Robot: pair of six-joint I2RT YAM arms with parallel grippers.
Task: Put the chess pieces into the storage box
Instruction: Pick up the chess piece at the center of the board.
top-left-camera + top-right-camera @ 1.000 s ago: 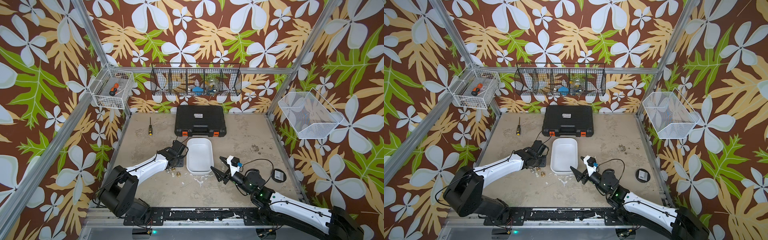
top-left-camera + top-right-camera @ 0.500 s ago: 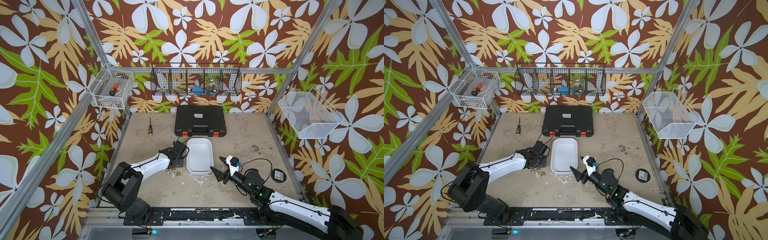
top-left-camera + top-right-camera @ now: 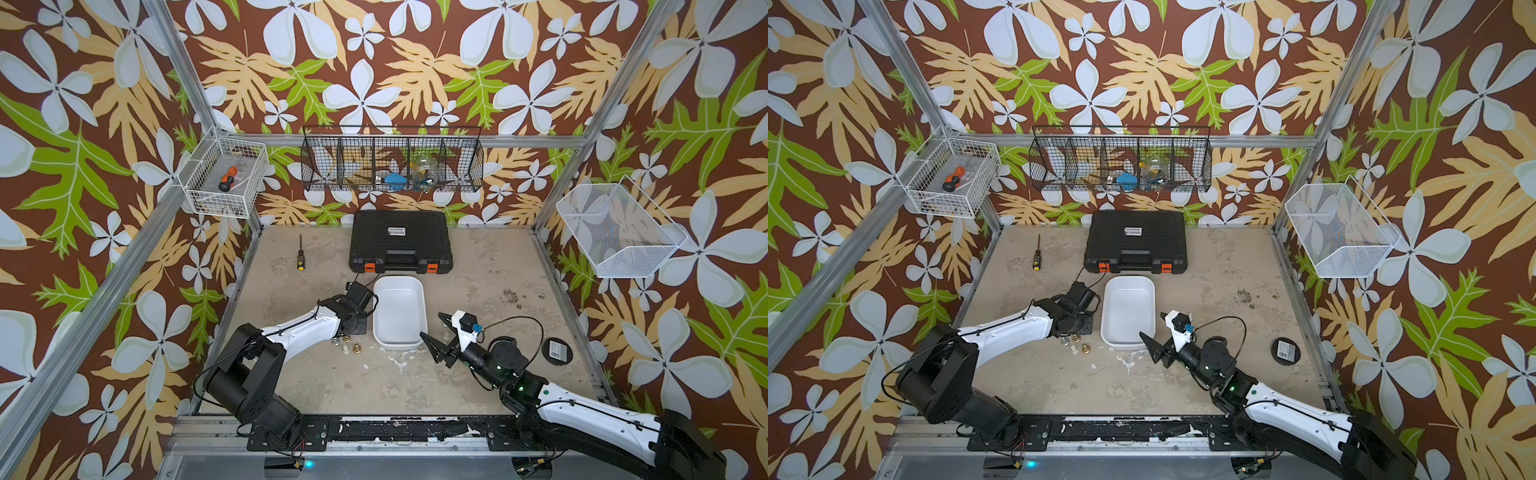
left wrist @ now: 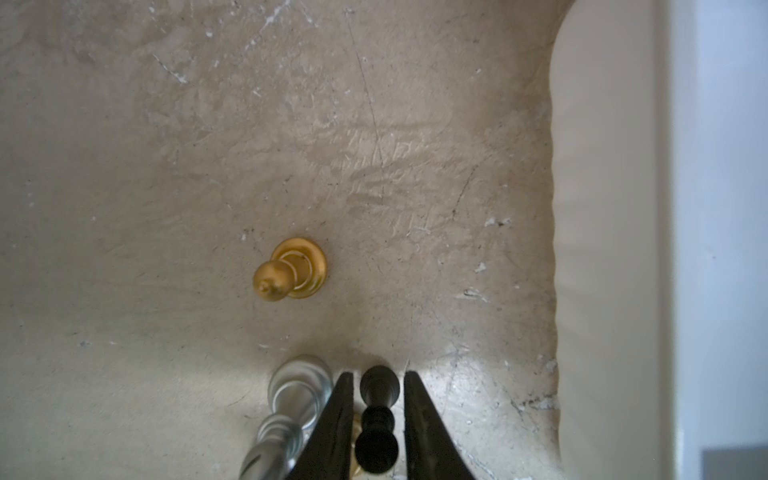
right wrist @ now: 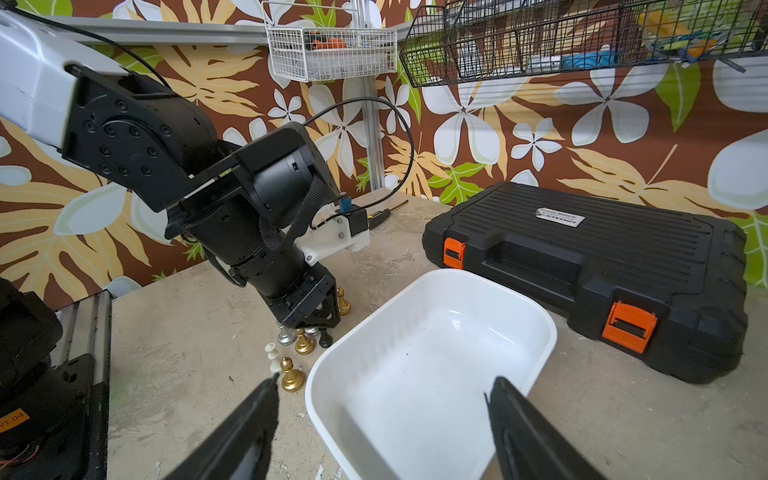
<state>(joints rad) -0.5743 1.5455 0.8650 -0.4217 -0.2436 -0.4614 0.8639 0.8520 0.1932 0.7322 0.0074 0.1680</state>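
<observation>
The storage box (image 3: 399,316) is a shallow white tray, empty, at mid-table. Several chess pieces stand left of it: silver (image 3: 335,341), cream (image 3: 345,350) and gold (image 3: 356,348). My left gripper (image 4: 378,376) points down among them. Its jaws stand on either side of a black piece (image 4: 378,411) on the floor, with a slim gap on each side. A silver piece (image 4: 291,399) is just outside one finger and a gold one (image 4: 291,270) stands apart. My right gripper (image 5: 382,382) hangs wide open over the box's near end (image 5: 436,374), holding nothing.
A black toolcase (image 3: 400,241) with orange latches lies behind the box. A screwdriver (image 3: 300,259) lies at the back left and a black round disc (image 3: 557,351) at the right. Wire baskets hang on the walls, two white (image 3: 226,183) and one black (image 3: 392,162).
The left gripper's jaws have narrowed round the black piece, and the left arm's rear links have shifted a little. The right arm has not moved.
</observation>
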